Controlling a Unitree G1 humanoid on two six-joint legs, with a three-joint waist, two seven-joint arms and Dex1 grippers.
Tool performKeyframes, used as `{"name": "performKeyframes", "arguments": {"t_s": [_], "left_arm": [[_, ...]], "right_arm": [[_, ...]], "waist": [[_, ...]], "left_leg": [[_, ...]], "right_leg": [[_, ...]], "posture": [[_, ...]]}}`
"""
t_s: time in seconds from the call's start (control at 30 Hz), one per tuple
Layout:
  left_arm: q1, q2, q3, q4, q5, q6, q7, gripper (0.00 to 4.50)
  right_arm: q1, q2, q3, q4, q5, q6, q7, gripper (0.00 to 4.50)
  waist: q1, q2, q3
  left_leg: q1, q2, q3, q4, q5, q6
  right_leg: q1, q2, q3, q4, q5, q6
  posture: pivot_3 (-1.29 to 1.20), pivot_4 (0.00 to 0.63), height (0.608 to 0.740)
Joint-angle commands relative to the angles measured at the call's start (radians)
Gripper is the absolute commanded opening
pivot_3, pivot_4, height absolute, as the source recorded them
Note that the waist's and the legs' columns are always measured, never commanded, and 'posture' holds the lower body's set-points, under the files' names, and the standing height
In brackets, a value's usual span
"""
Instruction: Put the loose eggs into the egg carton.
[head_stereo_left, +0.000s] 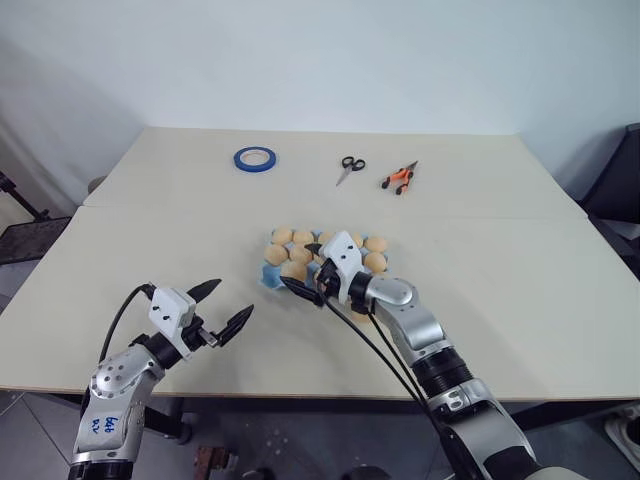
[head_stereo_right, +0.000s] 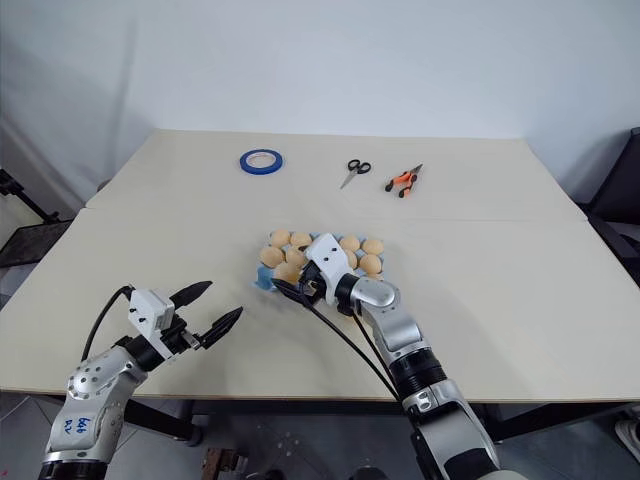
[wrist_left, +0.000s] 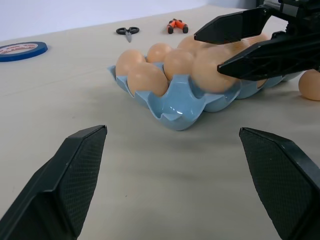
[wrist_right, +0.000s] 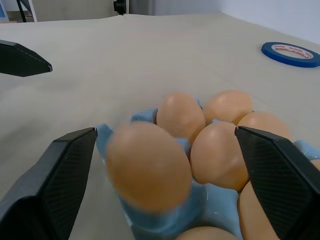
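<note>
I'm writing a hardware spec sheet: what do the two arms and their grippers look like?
Both arms are silver-grey metal with black joint sections. The left arm bears blue handwritten marks on its upper segment and a thin black cable looping to the wrist. The left gripper and right gripper each have a white housing and two black, pointed, tapering fingers with a fine mesh-like grip texture. Black cables trail beneath the right arm.
</note>
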Motion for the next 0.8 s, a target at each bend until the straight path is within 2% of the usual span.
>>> {"name": "performKeyframes", "arguments": {"t_s": [0.03, 0.27, 0.5, 0.67, 0.8], "left_arm": [[-0.013, 0.007, 0.002, -0.052, -0.027, 0.003, -0.003, 4.50], [-0.034, 0.020, -0.024, -0.050, -0.030, 0.013, -0.042, 4.50], [-0.045, 0.051, -0.105, -0.039, -0.025, 0.020, -0.155, 4.50], [-0.095, 0.076, -0.143, 0.011, -0.034, 0.019, -0.242, 4.50], [-0.137, 0.080, -0.178, 0.050, -0.026, 0.005, -0.306, 4.50]], "right_arm": [[-0.004, -0.007, -0.030, -0.126, 0.035, 0.011, 0.012, 4.45], [0.197, -0.177, -0.113, -0.368, 0.140, 0.010, 0.142, 4.45], [0.518, -0.408, -0.280, -0.571, 0.233, 0.038, 0.223, 4.45], [0.716, -0.468, -0.421, -0.615, 0.258, 0.004, 0.199, 4.45], [0.794, -0.462, -0.477, -0.558, 0.260, -0.057, 0.198, 4.45]], "waist": [[0.000, 0.000, 0.000], [0.017, -0.001, -0.001], [0.024, -0.001, 0.000], [0.012, -0.001, 0.000], [0.009, -0.001, 0.000]], "left_leg": [[0.000, 0.000, 0.000, 0.000, 0.000, 0.000], [0.000, 0.000, -0.003, -0.001, -0.002, 0.000], [-0.001, 0.000, 0.000, -0.001, -0.004, 0.001], [0.000, 0.001, -0.002, -0.001, -0.004, 0.000], [0.001, 0.000, -0.002, 0.000, -0.004, 0.001]], "right_leg": [[0.000, 0.000, 0.000, 0.000, 0.000, 0.000], [0.004, -0.001, 0.000, -0.006, 0.000, 0.000], [0.004, 0.000, 0.002, -0.009, 0.000, 0.000], [0.005, 0.001, 0.004, -0.009, 0.000, -0.001], [0.006, 0.001, 0.003, -0.009, 0.000, -0.001]], "posture": [[0.00, 0.150, 0.740], [0.00, 0.150, 0.740], [0.00, 0.150, 0.740], [0.00, 0.150, 0.740], [0.00, 0.150, 0.740]]}}
